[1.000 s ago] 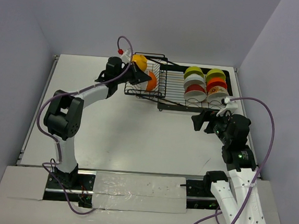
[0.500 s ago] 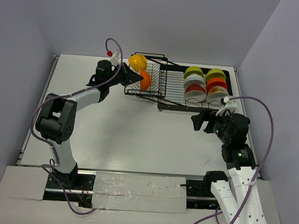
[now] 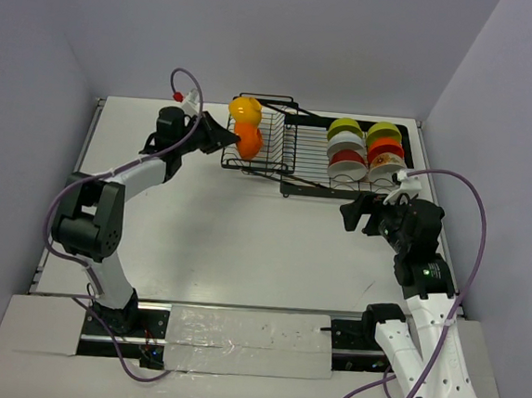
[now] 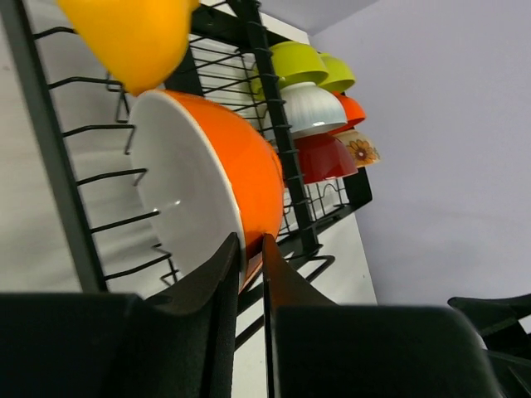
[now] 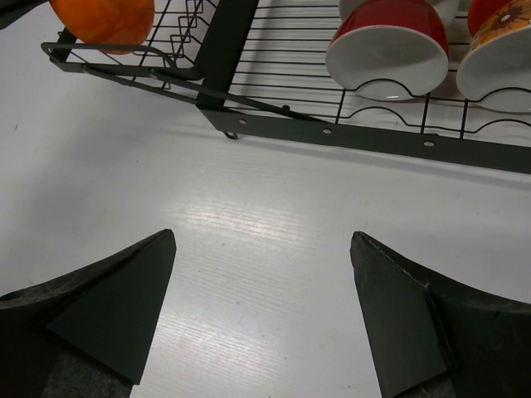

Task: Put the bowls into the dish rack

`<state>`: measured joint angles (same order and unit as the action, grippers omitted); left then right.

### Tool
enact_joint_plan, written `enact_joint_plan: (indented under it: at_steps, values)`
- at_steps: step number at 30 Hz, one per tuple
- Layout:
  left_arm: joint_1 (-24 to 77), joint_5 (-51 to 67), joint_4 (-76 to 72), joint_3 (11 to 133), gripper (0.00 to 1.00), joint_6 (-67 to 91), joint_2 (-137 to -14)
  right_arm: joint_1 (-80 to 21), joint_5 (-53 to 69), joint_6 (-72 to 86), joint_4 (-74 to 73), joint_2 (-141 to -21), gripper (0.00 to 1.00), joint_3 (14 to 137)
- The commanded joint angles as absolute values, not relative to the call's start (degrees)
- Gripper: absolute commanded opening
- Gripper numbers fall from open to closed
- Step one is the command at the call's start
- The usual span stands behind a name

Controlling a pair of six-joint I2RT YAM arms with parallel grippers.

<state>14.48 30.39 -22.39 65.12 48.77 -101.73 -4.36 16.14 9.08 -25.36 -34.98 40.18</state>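
Observation:
My left gripper (image 3: 231,138) is shut on the rim of an orange bowl (image 3: 249,142) with a white inside (image 4: 178,195), held on edge at the left end of the black wire dish rack (image 3: 327,193). A yellow bowl (image 3: 245,111) sits just above it in the rack (image 4: 280,137). Several more bowls stand in two rows at the rack's right end, among them a lime-green one (image 3: 345,129) and a red one (image 3: 348,160). My right gripper (image 3: 362,217) is open and empty over the table in front of the rack; its view shows the red bowl (image 5: 386,46) and the orange bowl (image 5: 104,21).
The rack's front frame (image 5: 365,137) lies close ahead of my right gripper (image 5: 261,240). Grey walls close in the table on the left, back and right. The white table top (image 3: 226,233) lies between the arms.
My left arm has drawn back to the left, and the orange bowl has shifted left with it toward the rack's left end. The right arm has not moved.

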Motion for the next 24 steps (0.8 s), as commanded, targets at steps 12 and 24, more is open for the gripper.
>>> enact_joint_plan:
  at_steps: [12,24]
  values:
    - [11.16,23.47,-15.29,61.26,0.26,44.21,-97.91,-4.83,16.79,8.44,-25.31,-35.51,0.93,43.42]
    - [9.93,12.49,-3.0,62.22,0.78,37.8,-87.11,-4.75,14.77,8.0,-26.45,-34.81,0.94,45.52]
